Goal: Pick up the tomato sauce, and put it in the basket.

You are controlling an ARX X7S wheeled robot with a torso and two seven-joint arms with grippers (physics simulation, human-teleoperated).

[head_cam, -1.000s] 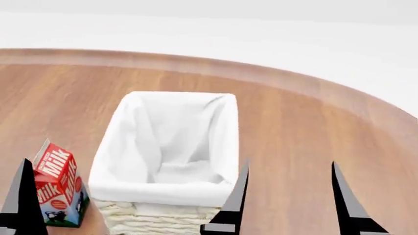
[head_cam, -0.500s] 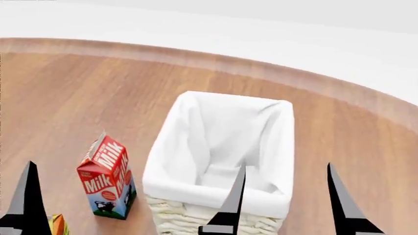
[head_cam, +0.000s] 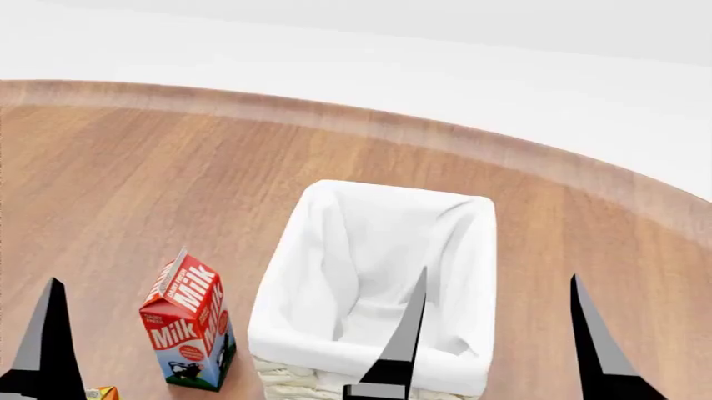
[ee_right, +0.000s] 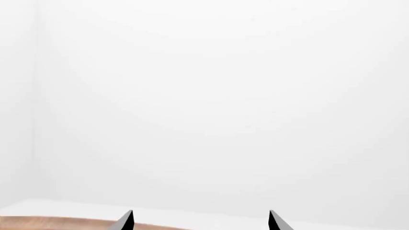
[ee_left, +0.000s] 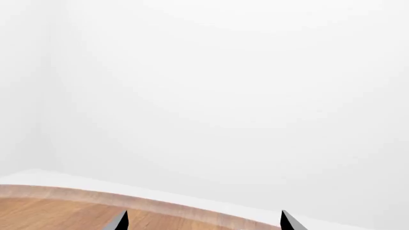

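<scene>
- Tomato sauce: I cannot find it in any view. I see no can on the visible stretch of the counter, so its position is unknown to me.
- Basket: it stands on the counter ahead of me, its white cloth lining folded over the rim, with nothing visible inside.
- Milk carton: it stands upright just beside the basket, on its left. An orange corner shows at the lower edge of the head view (too little to identify).
- Right gripper: its fingers stand well apart, holding nothing, the inner one in front of the basket's near wall.
- Left gripper: the wrist view shows two tips spread apart and empty.
- Handling judgement: a small can should be rigid and moderately heavy, with a smooth label that may slip. I would grip across the cylindrical side at mid-height, squarely, rather than by the rim or top.
</scene>
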